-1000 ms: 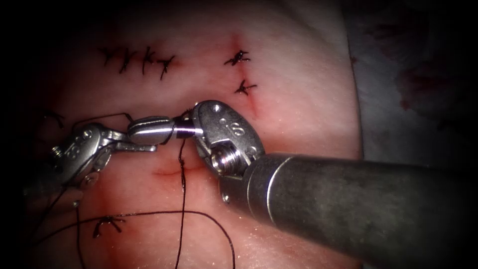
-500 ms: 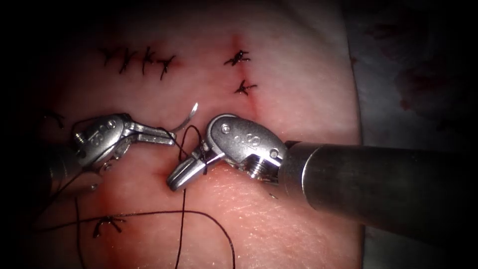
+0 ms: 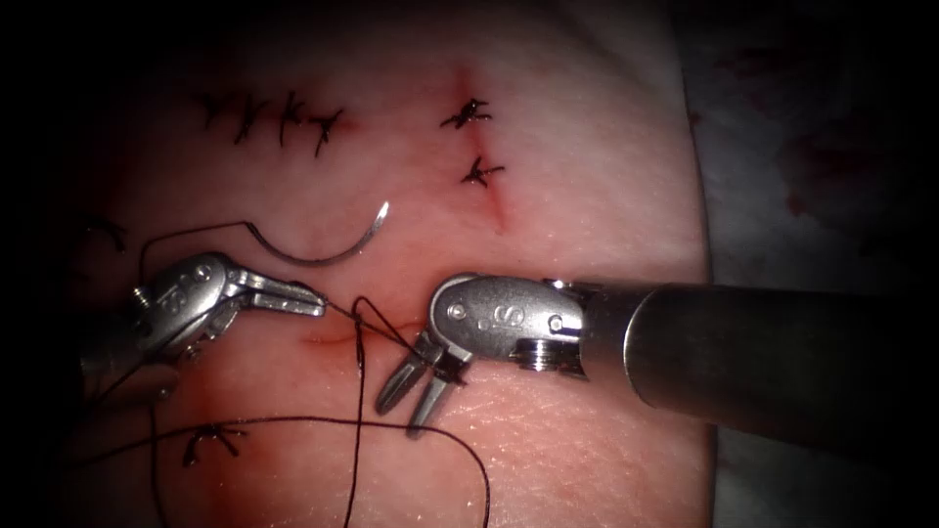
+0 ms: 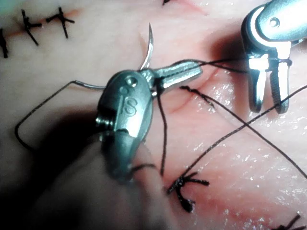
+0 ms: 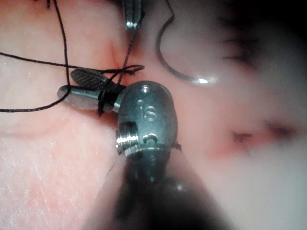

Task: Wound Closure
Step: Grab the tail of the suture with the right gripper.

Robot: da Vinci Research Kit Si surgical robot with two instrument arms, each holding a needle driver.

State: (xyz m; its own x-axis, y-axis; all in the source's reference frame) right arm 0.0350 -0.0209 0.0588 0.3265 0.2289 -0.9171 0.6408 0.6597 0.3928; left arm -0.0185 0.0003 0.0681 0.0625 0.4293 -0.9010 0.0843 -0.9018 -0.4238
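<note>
My left tool (image 3: 318, 303) sits left of the short cut (image 3: 337, 338), its jaws shut on the dark thread (image 3: 358, 411). From there the thread runs across to my right tool (image 3: 401, 416), whose jaws stand open, pointing down at the tissue. They hold nothing, though thread is looped around their base. The curved needle (image 3: 323, 252) lies loose on the tissue above the cut, in neither tool and not in the tissue. The left wrist view shows my left tool (image 4: 196, 72), the needle (image 4: 148, 45) and the right tool (image 4: 268, 109). In the right wrist view the open right tool (image 5: 67, 82) carries the loops beside the needle (image 5: 177, 72).
Finished stitches (image 3: 274, 119) sit in a row at the upper left, two more knots (image 3: 474, 142) along a second cut at the upper middle, and one knot (image 3: 210, 440) at the lower left. Slack thread arcs over the lower tissue. The right shaft (image 3: 763, 362) covers the right side.
My right tool drew away from the left tool, swung down and right, and its jaws opened with thread looped round them. The needle came into sight. The left tool shifted slightly down.
</note>
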